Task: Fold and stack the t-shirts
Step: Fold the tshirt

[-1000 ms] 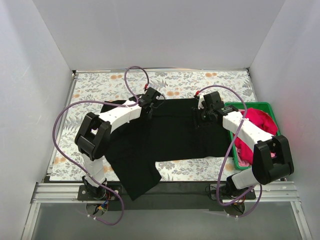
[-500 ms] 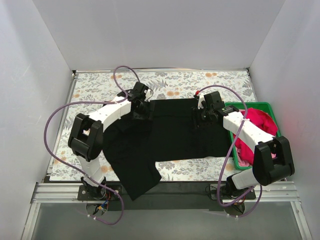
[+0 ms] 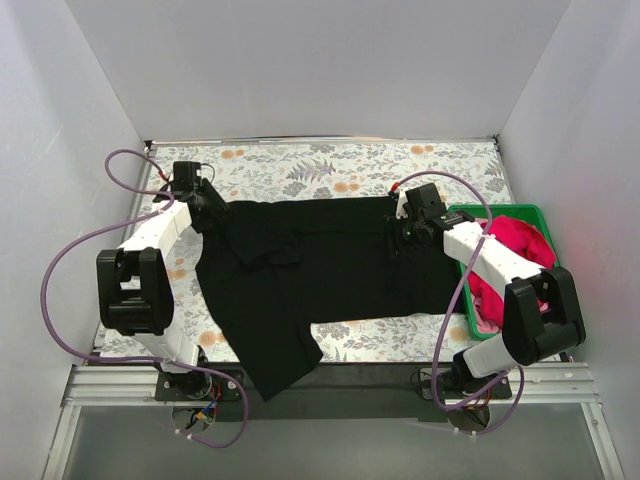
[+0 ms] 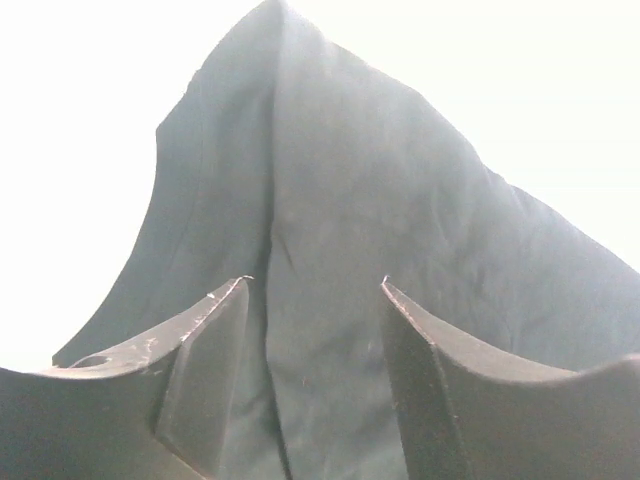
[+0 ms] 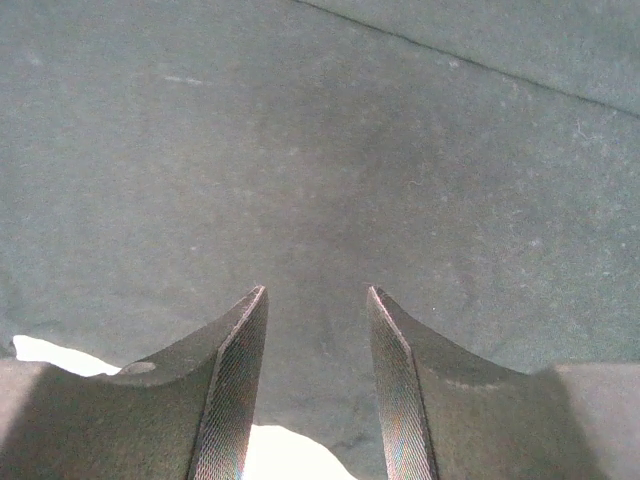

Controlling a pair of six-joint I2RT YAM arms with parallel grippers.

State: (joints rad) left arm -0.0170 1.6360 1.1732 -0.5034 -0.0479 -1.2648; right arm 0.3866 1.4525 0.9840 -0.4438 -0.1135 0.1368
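Black t-shirt [image 3: 340, 270] is lying spread across the middle of the table [image 3: 330, 170] while the left gripper [image 3: 216, 213] and right gripper [image 3: 396, 240] are sitting open-jawed over its far-left corner and right part, with only the left one closing.

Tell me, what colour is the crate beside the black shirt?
The crate is green, clearest in the top external view.

From above, the white right arm [image 3: 492, 258] covered part of the bright pinkish-red cloth t-shirt [image 3: 522, 238] bundled in the green plastic crate [image 3: 500, 209], so its outline could not be told. The plain black cloth t-shirt [image 3: 340, 270] was cut off at the edges of the right wrist view. In the left wrist view, everything beyond it was bleached blank white.
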